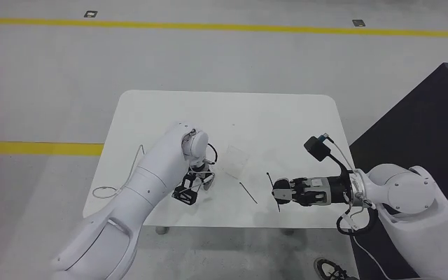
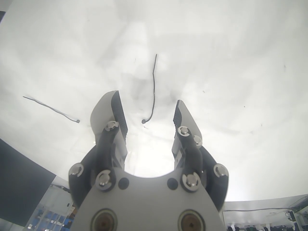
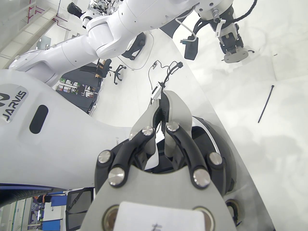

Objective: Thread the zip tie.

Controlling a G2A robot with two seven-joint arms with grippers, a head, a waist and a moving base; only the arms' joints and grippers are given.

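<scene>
A black zip tie (image 2: 153, 90) lies on the white table (image 1: 280, 126), its head end between the fingers of my open left gripper (image 2: 147, 99), which hovers low over it. That gripper (image 1: 190, 190) is near the table's front left. A second zip tie (image 1: 247, 192) lies loose in the middle, also seen as a zip tie (image 3: 266, 104) from the right wrist. My right gripper (image 1: 278, 190) is at the front right, shut on a third zip tie (image 1: 273, 190) that crosses its tips. In the right wrist view its fingers (image 3: 164, 94) are pressed together and the tie sticks out past their tips.
A clear plastic bag (image 1: 236, 162) lies flat behind the loose tie. The table's front edge runs close under both grippers. A dark panel (image 1: 413, 126) stands to the right of the table. The far half of the tabletop is bare.
</scene>
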